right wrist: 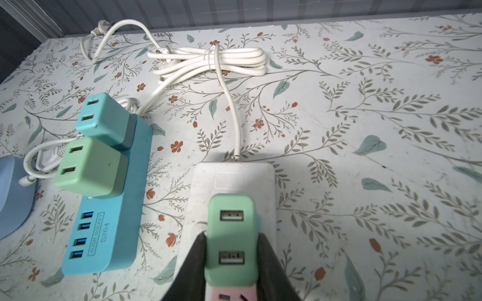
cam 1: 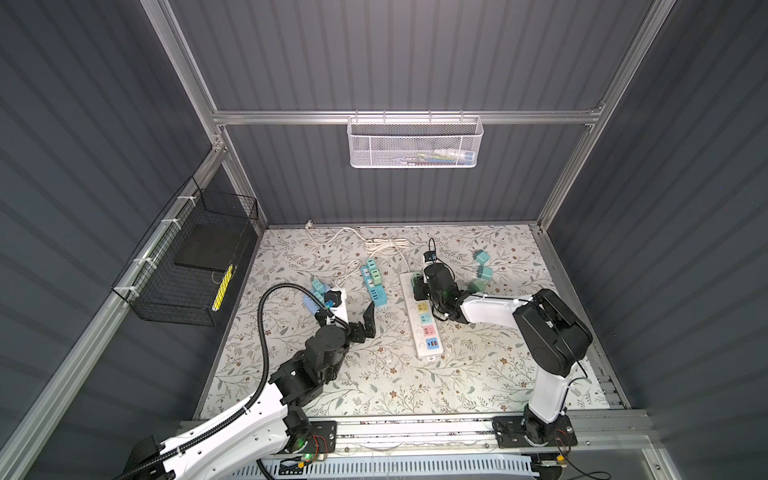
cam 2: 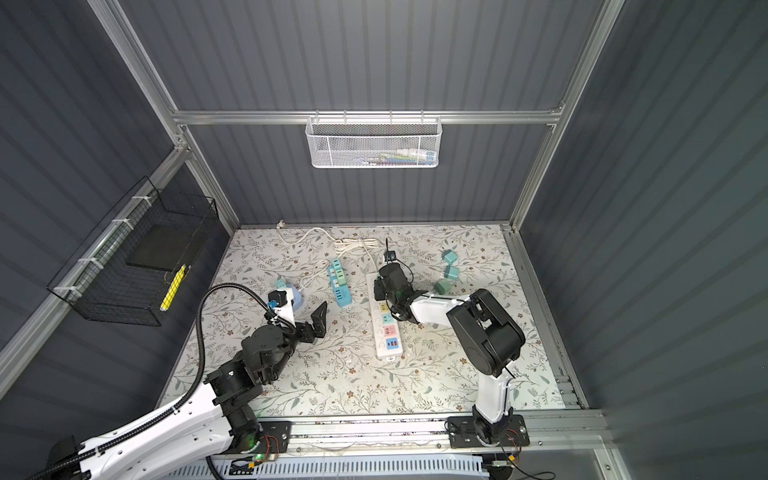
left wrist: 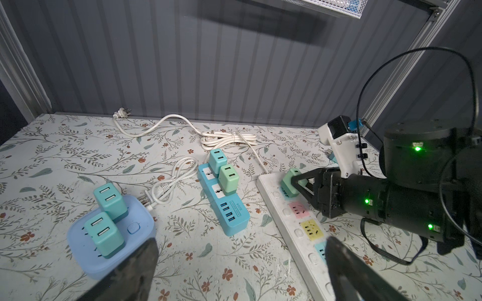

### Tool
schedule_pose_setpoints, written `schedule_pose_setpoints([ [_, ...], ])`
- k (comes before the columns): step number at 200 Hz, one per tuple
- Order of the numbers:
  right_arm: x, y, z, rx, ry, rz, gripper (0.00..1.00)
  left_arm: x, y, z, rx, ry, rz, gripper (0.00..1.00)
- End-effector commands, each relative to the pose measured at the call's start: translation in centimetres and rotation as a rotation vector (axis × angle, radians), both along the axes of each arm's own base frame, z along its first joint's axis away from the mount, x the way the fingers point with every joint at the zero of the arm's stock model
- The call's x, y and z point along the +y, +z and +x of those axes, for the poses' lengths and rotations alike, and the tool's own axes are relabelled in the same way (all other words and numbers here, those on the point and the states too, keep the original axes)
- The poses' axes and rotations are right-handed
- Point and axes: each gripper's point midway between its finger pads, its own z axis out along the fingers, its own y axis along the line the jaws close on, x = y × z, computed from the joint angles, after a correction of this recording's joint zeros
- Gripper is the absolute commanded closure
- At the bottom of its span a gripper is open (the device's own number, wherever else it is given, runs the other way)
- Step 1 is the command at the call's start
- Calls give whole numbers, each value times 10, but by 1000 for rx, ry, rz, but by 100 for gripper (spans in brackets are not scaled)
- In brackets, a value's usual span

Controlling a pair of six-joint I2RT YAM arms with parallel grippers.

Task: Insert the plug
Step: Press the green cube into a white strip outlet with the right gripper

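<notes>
Insertion stage, by the look of it: the green USB charger plug sits over the endmost socket of the white power strip, at the cord end, just beside the pink socket. Whether its prongs are fully home cannot be told; in the left wrist view it seems to lean a little. Next move calls for a straight downward push with the plug kept square, then release. The strip may shift unless braced.

Nearest, left hand: spread wide and empty, hovering over the table between the round pale-blue socket hub and the white strip, touching nothing. Farther out, right hand: clamped on the plug's two sides. Beyond, three loose chargers lie off to the right, and a bundled white cord lies near the back wall.
</notes>
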Motion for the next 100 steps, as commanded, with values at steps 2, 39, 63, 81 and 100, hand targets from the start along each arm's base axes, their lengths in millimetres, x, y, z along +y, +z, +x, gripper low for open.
schedule_pose_setpoints([
  [2, 0, -7, -2, 7, 0, -88, 84, 4, 1, 1, -6, 16, 17, 1],
  [39, 6, -16, -11, 25, 15, -205, 84, 4, 4, 0, -11, 15, 9, 1],
  [63, 7, -30, -15, 86, 18, -289, 83, 4, 4, 0, -6, 15, 8, 1],
  [81, 5, -45, -19, 138, 15, -316, 83, 4, 5, -1, -5, 11, 4, 1],
  [100, 2, -57, -23, 195, 11, -352, 83, 5, 8, -2, -6, 10, 0, 1],
])
